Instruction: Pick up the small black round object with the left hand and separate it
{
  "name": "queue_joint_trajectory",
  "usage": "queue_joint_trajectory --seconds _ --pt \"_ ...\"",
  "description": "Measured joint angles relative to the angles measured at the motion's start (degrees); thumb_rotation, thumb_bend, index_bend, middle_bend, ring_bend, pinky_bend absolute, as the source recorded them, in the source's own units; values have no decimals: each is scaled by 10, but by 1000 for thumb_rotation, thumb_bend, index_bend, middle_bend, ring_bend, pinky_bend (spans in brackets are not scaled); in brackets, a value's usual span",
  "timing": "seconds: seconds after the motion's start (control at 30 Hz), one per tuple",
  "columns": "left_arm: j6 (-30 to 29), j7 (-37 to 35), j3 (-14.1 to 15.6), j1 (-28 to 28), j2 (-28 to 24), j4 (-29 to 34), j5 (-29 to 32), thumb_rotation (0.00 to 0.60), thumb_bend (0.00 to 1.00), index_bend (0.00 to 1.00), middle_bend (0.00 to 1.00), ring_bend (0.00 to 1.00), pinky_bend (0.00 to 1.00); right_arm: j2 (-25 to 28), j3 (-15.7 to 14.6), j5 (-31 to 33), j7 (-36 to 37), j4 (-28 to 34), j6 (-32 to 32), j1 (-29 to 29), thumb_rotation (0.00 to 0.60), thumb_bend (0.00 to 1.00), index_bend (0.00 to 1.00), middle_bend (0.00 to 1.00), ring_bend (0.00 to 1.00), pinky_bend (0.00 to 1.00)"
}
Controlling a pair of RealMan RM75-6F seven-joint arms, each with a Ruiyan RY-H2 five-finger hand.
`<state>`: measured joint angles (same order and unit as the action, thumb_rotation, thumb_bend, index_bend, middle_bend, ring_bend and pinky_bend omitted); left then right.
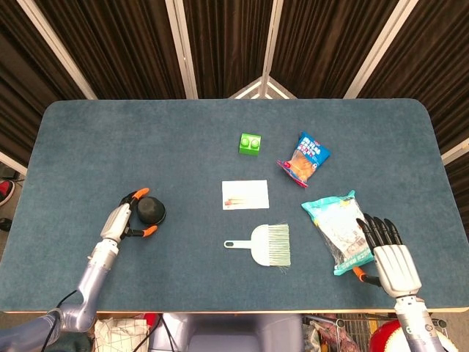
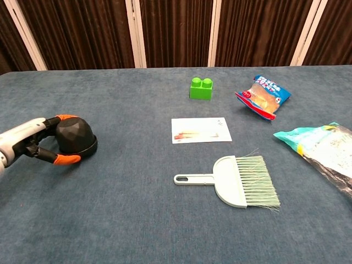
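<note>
Left hand [image 2: 41,144] cups the small black faceted round object [image 2: 75,136] on the counter [image 1: 110,139]; we should firm the hold before lifting.

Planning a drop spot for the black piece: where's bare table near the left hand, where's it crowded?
Bare: the table behind the left hand and black round object, and the gap toward the card. Crowded: brush, teal bag, right hand.

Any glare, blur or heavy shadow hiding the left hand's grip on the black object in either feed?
Head view: even light, sharp, only a soft shadow under the black round object; the left hand shows clearly. Chest view: sharp too, the object's facets are readable, but the left hand is cut off by the frame's left edge.
</note>
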<state>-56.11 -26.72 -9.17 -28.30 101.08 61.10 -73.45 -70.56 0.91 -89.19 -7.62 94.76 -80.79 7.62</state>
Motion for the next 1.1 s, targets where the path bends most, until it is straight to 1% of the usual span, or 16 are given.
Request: queue_joint_trajectory --seconds 0.13,0.27,0.4,0.5,0.63,0.73,0.93,1.1 --pt "-12 -19 4 -6 17 -21 -25 600 580 121 345 0 0 1 -1 -2 10 -5 -2 -1 600 209 0 0 15 0" --pt "-17 -26 11 -7 18 -25 -38 600 580 120 249 0 0 3 -1 -3 14 -5 -3 -1 600 208 0 0 14 0" --pt "-6 -26 14 -8 10 -20 -37 600 576 124 150 0 0 4 -2 -4 12 -1 -3 -1 600 209 0 0 15 0" --pt "5 -22 16 -9 3 -12 -35 600 571 124 104 0 0 5 -3 -4 11 0 -2 -1 600 208 0 0 15 0" --pt "7 -20 17 -10 -1 -4 -34 600 565 119 65 0 0 4 -3 -3 9 1 -1 -1 600 209 0 0 15 0" --pt "0 -21 15 -9 -6 5 -36 600 565 112 53 0 0 4 -4 -4 8 0 -2 -2 600 209 0 0 14 0" --pt "-40 -27 8 1 -22 36 -44 600 565 111 62 0 0 0 -4 -5 7 -2 -1 -1 600 209 0 0 14 0" --pt "-46 -22 4 7 -38 58 -41 600 564 111 84 0 0 0 -5 -5 7 -2 0 -1 600 209 0 0 14 0"
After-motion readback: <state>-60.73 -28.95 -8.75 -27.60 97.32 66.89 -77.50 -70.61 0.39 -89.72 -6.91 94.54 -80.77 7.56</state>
